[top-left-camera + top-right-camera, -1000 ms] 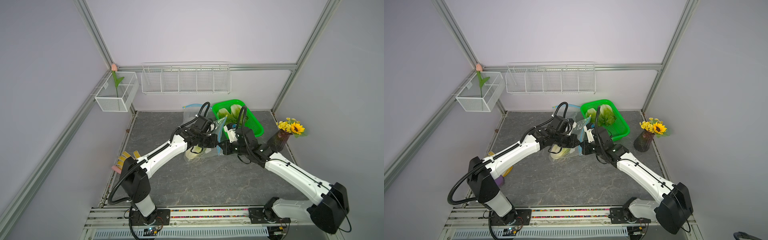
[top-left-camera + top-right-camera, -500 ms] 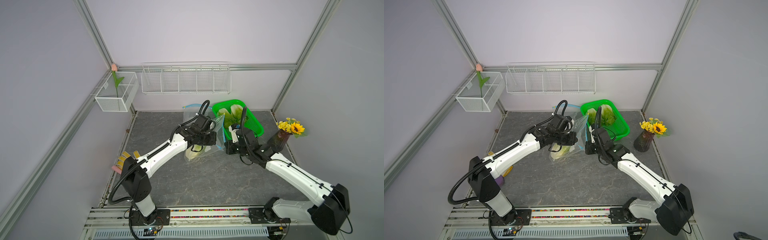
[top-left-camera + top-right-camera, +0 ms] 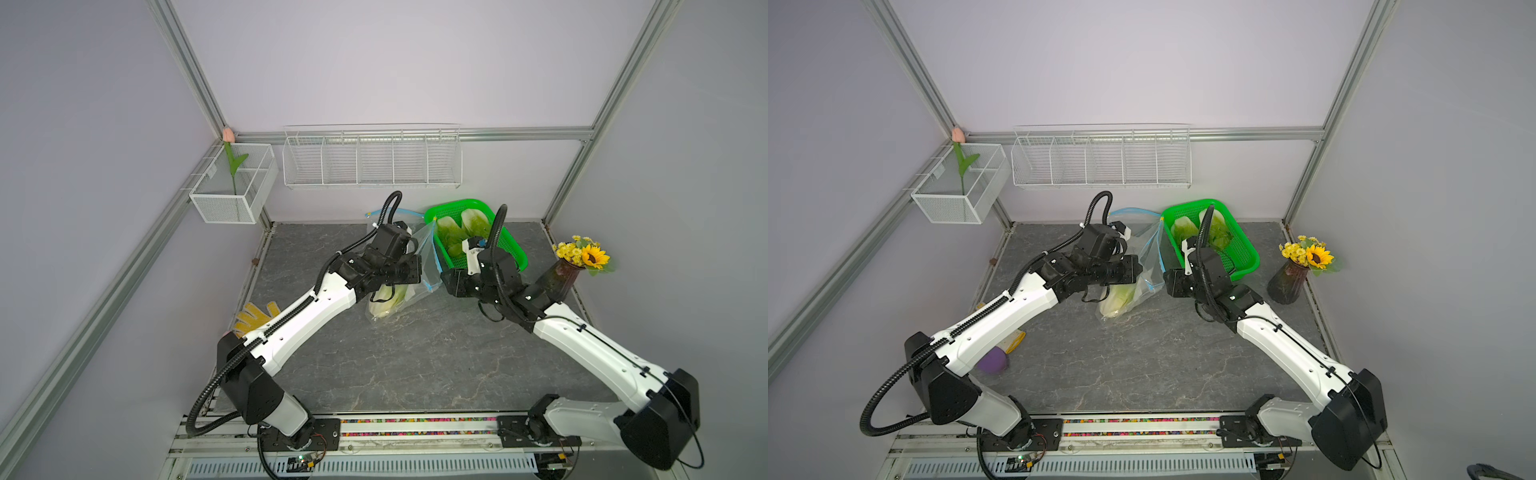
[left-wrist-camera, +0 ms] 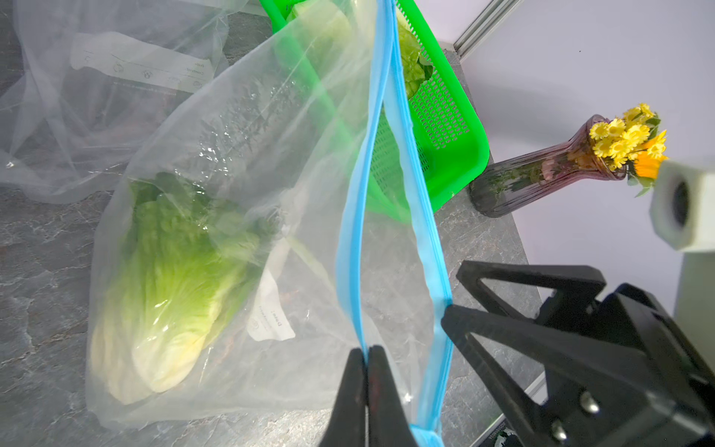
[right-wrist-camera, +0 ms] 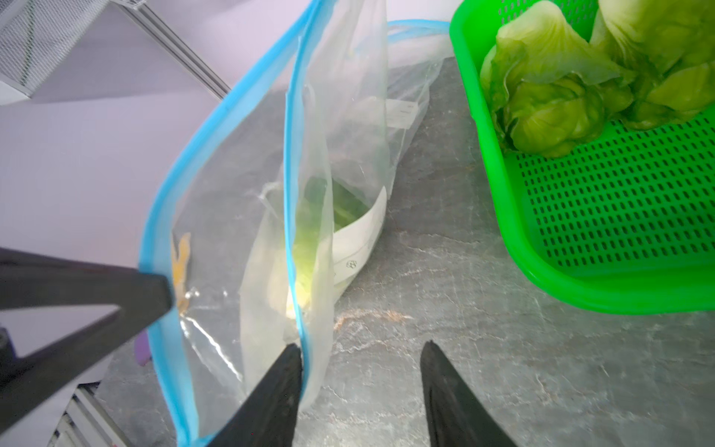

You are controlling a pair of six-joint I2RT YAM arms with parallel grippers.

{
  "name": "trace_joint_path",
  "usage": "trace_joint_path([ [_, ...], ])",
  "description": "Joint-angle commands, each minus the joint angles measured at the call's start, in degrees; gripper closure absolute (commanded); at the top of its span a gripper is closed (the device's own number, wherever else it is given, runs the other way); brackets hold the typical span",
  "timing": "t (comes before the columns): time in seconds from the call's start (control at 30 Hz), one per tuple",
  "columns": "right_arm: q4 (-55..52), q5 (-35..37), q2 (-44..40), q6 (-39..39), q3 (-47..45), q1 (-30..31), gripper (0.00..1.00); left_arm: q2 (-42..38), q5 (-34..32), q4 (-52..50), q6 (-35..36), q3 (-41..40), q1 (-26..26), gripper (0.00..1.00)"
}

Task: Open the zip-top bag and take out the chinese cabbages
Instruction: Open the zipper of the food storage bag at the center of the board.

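In a top view, we have the zip-top bag (image 3: 424, 257) mid-frame on the table (image 3: 415, 365), with one chinese cabbage (image 3: 386, 305) inside, at its lower end. Basket (image 3: 461, 203) just right of the bag, farther back, two cabbages (image 3: 473, 222) in it. Vase (image 3: 557, 280) further right. Wire rack (image 3: 372, 166) on the back wall. Mesh box (image 3: 226, 208) upper left, tulip (image 3: 233, 170) in it. Glove (image 3: 253, 318) at the table's left edge.

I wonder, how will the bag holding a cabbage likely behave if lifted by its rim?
Probably floppy: the zip-top bag is thin, creased film. It would likely sag bottom-heavy, since the cabbage lies at its closed end. The glossy film may slip.
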Motion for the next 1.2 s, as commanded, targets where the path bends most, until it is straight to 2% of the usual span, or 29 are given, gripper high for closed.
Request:
trace_joint_path([
  [0.0,3.6,-3.1,3.5,-1.0,4.6,-0.9,0.41,-1.0,-1.0,0.4,-0.6,-0.5,0.2,1.00],
  [0.17,4.8,-4.7,8.4,-1.8,8.7,-1.6,0.33,-1.6,-1.6,0.4,-0.6,-1.2,0.3,1.00],
  [0.27,4.1,-5.8,10.8,-2.2,10.4,-1.9,0.35,-2.0,-1.7,0.4,-0.7,-1.5,0.5,1.00],
  [0.33,3.2,-5.8,11.6,-2.7,11.3,-2.0,0.46,-2.3,-2.1,0.4,-0.8,-1.7,0.5,1.00],
  [0.43,2.8,-6.9,11.8,-3.5,11.6,-2.2,0.81,-2.0,-2.2,0.4,-0.8,-1.7,0.8,1.00],
  [0.5,3.4,-8.2,11.3,-3.8,11.3,-2.2,0.93,-1.6,-2.1,0.1,-0.7,-1.1,1.1,1.00],
  [0.67,6.2,-11.6,9.4,-4.0,9.7,-2.1,0.93,0.3,-2.0,-0.3,-0.3,1.4,2.0,0.98],
  [0.9,7.7,-14.3,8.9,-3.1,8.9,-1.7,0.93,5.4,-2.7,-3.7,2.1,8.2,3.3,0.68],
  [1.1,7.3,-14.0,8.7,-3.3,8.8,-1.6,0.93,8.5,-0.8,-4.0,2.7,11.9,3.8,0.54],
  [1.17,7.1,-13.4,8.5,-3.3,8.7,-1.6,0.93,9.5,-0.7,-4.5,2.8,12.9,3.8,0.56],
])
